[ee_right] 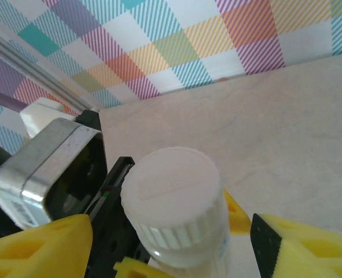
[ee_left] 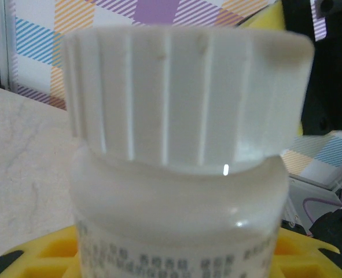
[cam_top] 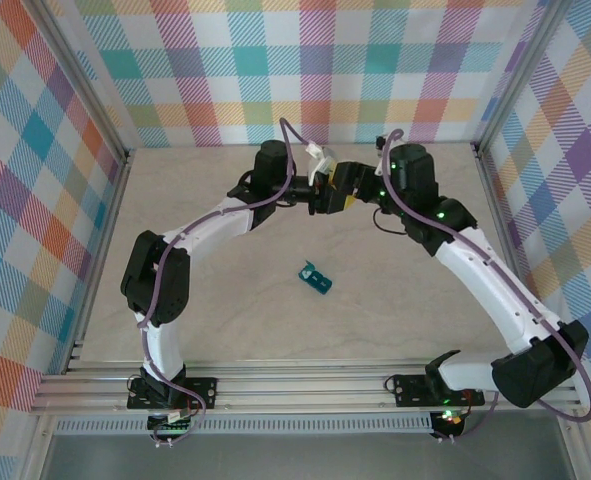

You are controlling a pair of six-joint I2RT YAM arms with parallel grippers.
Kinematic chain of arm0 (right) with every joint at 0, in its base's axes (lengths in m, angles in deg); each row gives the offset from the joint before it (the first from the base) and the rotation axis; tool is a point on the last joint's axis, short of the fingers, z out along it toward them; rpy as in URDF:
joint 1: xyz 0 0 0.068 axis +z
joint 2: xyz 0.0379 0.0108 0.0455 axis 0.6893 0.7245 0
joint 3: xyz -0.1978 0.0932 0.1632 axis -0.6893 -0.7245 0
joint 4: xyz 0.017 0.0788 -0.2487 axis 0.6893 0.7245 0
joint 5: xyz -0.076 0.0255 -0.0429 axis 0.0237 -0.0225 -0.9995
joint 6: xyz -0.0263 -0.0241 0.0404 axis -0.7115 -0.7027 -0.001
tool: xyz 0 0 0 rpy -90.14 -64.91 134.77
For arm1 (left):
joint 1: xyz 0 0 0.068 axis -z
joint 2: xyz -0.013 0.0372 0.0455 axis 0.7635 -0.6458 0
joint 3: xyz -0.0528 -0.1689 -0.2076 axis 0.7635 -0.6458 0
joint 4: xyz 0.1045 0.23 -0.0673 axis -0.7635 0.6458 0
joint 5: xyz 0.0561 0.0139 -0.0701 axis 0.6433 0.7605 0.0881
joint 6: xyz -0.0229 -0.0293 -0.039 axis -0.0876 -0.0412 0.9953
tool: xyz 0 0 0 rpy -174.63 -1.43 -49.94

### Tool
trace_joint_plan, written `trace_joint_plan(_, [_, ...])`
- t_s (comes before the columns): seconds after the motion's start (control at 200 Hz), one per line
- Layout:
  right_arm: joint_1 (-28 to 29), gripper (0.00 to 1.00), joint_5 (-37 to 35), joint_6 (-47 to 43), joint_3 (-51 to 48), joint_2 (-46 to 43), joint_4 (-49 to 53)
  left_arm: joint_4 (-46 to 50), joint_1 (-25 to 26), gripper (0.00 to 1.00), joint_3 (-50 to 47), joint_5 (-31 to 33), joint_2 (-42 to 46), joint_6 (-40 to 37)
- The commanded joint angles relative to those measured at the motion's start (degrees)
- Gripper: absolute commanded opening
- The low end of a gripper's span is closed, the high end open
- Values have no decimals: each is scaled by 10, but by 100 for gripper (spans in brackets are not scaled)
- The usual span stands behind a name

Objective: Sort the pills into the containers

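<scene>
left claw (ee_left: 176,258) grips smooth white plastic bottle (ee_left: 179,202) | right claw (ee_right: 171,246) open astride its ribbed cap (ee_right: 172,191)

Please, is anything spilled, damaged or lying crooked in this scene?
Nothing is spilled or visibly damaged. The teal pill box lies askew on the table. The white bottle, cap on, is held by the left gripper.

Pale beige table (cam_top: 225,330) with faint marbling, closed in on three sides by plaid panels (cam_top: 45,200). Lying on it near the middle, slanted: a small teal pill box (cam_top: 315,278), well apart from every wall.
</scene>
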Motion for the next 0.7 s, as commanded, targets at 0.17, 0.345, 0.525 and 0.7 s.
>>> trace_joint_plan(0.17, [-148,80,241,-73,-47,-92,-13,-26,-3,0,22,-29,6,-8])
trace_joint_plan(0.345, [-173,80,372,-108,-14,-41,-50,-9,-3,0,30,-55,6,-14])
trace_joint_plan(0.525, [-172,80,422,-100,30,20,-66,3,-3,0,39,-69,0,-17])
trace_joint_plan(0.7, [-170,77,447,-84,40,49,-81,6,-3,0,44,-73,-3,-18])
